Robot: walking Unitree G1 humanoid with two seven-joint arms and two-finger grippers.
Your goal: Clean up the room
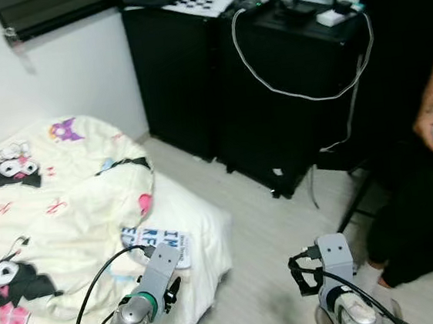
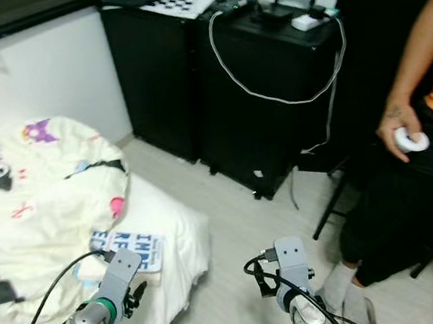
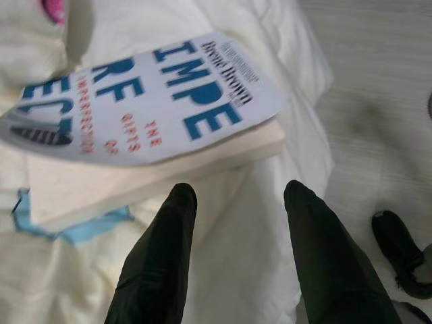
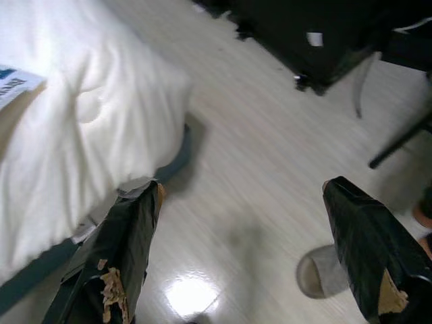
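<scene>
Reaching for the book (image 3: 145, 111) on the near edge of the bed (image 1: 199, 218) — left gripper (image 3: 236, 196) spread just short of it, right gripper (image 4: 243, 223) spread idle over floor — next, closing on the cover's edge.

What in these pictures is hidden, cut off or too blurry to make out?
- Book: in the left wrist view the cover's left end is cut off by the picture's edge.
- Person: cut off by the eye views' right edge.
- White object in the person's hand: too small to identify.
- Slipper on the floor: blurred in the right wrist view.
</scene>
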